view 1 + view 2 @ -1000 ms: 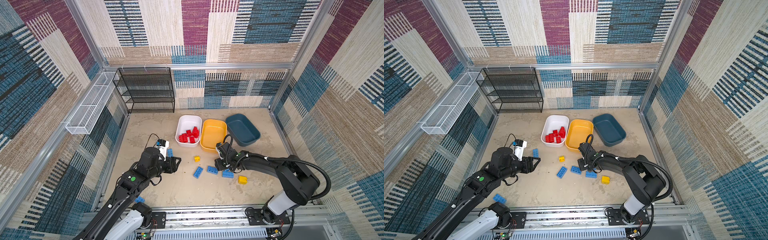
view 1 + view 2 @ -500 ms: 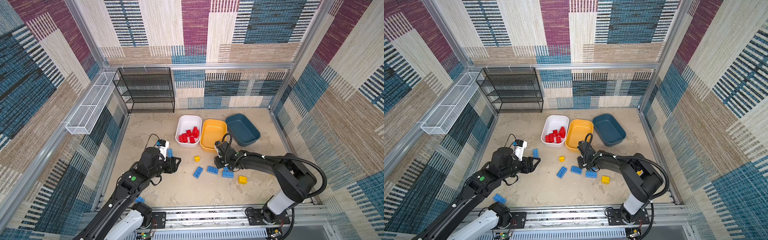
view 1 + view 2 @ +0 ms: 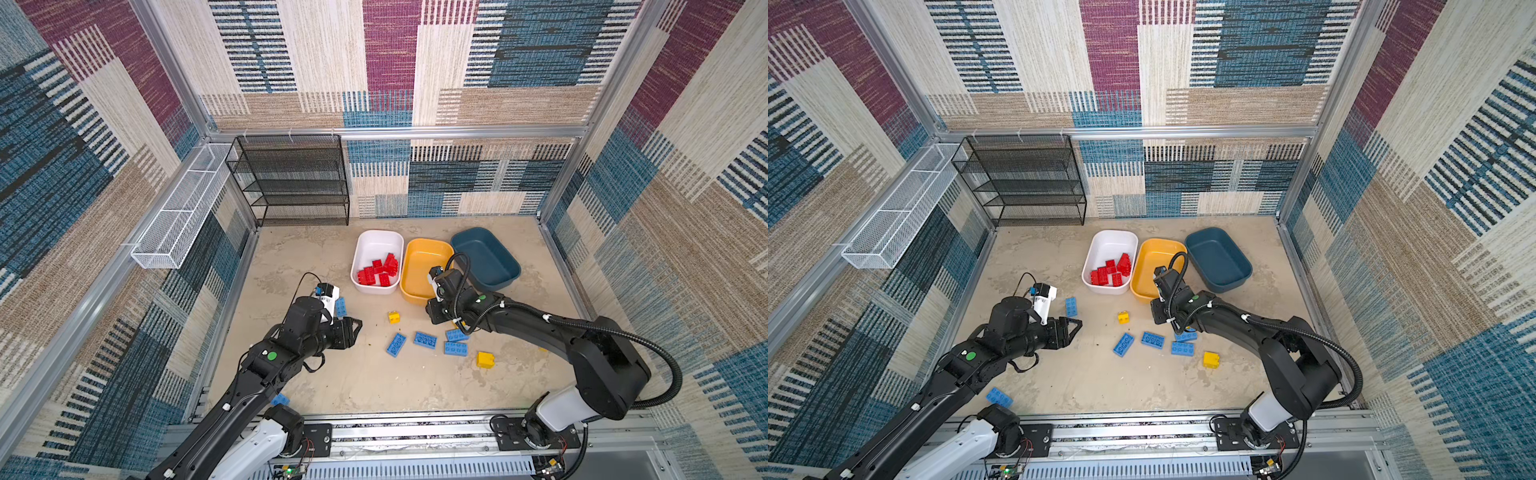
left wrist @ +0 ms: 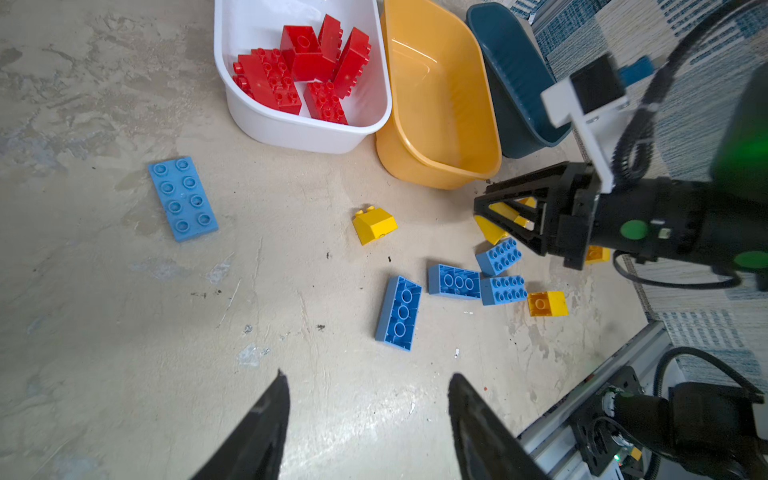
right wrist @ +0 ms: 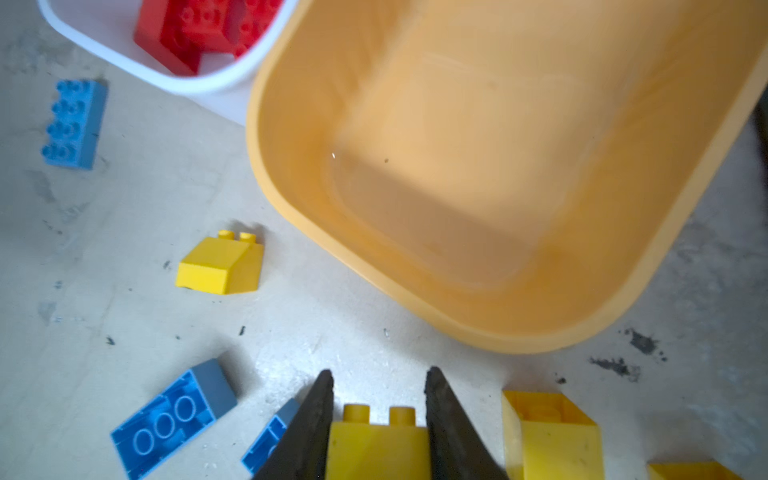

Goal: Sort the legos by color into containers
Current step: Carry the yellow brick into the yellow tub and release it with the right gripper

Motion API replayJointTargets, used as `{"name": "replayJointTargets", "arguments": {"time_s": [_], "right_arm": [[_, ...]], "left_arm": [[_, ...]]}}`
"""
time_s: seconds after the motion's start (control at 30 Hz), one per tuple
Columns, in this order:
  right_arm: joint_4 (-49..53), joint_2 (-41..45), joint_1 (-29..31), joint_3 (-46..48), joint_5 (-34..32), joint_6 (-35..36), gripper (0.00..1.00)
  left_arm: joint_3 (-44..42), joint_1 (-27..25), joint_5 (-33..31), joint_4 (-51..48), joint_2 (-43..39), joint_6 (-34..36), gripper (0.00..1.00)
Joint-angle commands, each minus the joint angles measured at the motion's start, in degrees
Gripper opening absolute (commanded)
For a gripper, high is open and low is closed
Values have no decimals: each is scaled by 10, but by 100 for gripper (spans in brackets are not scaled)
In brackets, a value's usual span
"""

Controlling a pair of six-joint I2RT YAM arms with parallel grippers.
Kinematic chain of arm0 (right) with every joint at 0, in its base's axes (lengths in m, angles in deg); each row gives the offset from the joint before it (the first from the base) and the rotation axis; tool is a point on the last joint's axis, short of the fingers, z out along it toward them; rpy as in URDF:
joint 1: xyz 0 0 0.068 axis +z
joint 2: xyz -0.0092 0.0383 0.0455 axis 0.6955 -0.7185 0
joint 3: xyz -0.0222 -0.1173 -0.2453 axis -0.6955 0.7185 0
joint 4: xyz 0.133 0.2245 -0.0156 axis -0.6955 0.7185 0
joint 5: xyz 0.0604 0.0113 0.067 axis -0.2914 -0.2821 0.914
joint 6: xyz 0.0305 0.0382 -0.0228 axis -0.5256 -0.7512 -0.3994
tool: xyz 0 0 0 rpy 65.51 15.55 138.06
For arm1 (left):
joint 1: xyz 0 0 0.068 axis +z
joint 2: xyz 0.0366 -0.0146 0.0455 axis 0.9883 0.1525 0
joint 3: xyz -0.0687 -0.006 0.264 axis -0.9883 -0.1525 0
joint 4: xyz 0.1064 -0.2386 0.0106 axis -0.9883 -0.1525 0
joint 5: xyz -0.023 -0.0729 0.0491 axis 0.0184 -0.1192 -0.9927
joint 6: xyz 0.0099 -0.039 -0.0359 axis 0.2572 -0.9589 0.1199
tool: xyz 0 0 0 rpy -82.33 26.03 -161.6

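Observation:
My right gripper (image 5: 380,370) is shut on a yellow lego (image 5: 376,449), low over the floor just in front of the yellow container (image 3: 424,266). The left wrist view shows that same gripper (image 4: 484,208) with yellow between its fingers. Red legos (image 3: 380,270) lie in the white container (image 3: 376,247). The teal-blue container (image 3: 484,257) holds nothing. Several blue legos (image 3: 424,340) and a few loose yellow ones (image 3: 394,318) (image 3: 485,360) lie on the floor. My left gripper (image 4: 369,376) hangs open over bare floor, left of the blue legos.
A flat blue lego (image 3: 340,306) lies by the left arm's wrist, and another (image 3: 279,400) lies under that arm near the front rail. A black mesh rack (image 3: 291,183) stands at the back left. A white wire basket (image 3: 178,212) hangs on the left wall.
My right gripper has closed on the yellow lego and shifted slightly toward the yellow container. The left arm has stayed put.

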Motion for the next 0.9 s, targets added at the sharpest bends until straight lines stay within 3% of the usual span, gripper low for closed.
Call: {"name": "replayJointTargets", "arguments": {"time_s": [0.0,0.27,0.6,0.87], "right_arm": [[15,4,1,-36,3,13,36],[36,-67,-10,-163,-34,47,36],[33,-182,-75,-289,-26,68,36],[31,-197,-91,-314,-19,67,53]], "left_arm": [[-9,0,5,26,9,-17,62],[-23,-19,-2,42,39,-25,60],[-47,-60,-45,54,56,-37,60],[-20,-86,-71,79,129,-31,60]]}}
